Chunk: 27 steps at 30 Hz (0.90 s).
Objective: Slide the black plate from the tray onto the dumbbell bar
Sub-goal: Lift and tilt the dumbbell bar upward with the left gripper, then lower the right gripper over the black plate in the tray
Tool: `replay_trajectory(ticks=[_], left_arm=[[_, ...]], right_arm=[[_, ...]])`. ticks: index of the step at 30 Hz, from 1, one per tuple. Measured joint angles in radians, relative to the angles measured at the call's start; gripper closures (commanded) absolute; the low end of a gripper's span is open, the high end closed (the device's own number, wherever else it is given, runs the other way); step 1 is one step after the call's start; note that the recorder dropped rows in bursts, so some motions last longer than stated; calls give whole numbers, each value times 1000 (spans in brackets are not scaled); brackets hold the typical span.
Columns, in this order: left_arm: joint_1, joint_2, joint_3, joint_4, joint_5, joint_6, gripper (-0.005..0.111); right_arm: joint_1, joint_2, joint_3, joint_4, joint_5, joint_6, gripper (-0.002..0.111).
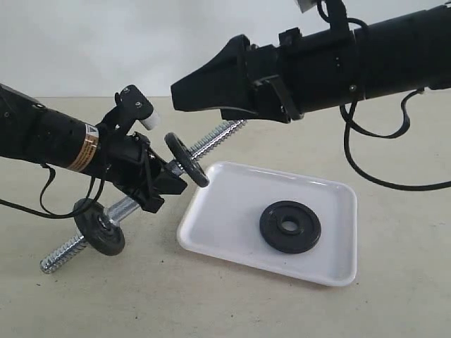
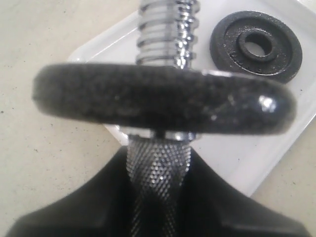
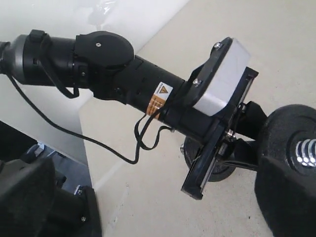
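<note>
The black plate [image 1: 289, 227] [image 2: 256, 45] lies flat in the white tray [image 1: 232, 204] [image 2: 276, 148], right of its middle. My left gripper [image 1: 158, 186] [image 2: 159, 197] is shut on the knurled middle of the dumbbell bar [image 1: 211, 141] [image 2: 159, 168]. It holds the bar tilted, with one threaded end raised over the tray's far left corner. Two small black discs [image 1: 187, 160] [image 1: 99, 227] sit on the bar, one either side of the grip. My right gripper [image 1: 187, 91] [image 3: 158, 197] hangs open and empty above the raised bar end, well clear of the plate.
The bar's low threaded end [image 1: 56, 257] rests near the beige table at the left. The left arm [image 3: 123, 79] and its wrist camera [image 1: 137, 105] lie close under my right gripper. A black cable [image 1: 380, 176] loops down behind the tray.
</note>
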Motion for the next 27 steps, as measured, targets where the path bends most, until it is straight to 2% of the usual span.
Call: replay_trajectory(ticks=[6, 11, 19, 27], left_arm=[[4, 0, 0, 0, 0, 0, 102], [20, 0, 0, 0, -4, -12, 102], [32, 0, 0, 0, -4, -20, 102], [32, 0, 0, 0, -4, -26, 102]], right_arm=[[0, 0, 0, -153, 3, 17, 8], [0, 0, 0, -398, -127, 93, 8], [0, 0, 0, -729, -266, 406, 8], [0, 0, 0, -826, -311, 606, 8]])
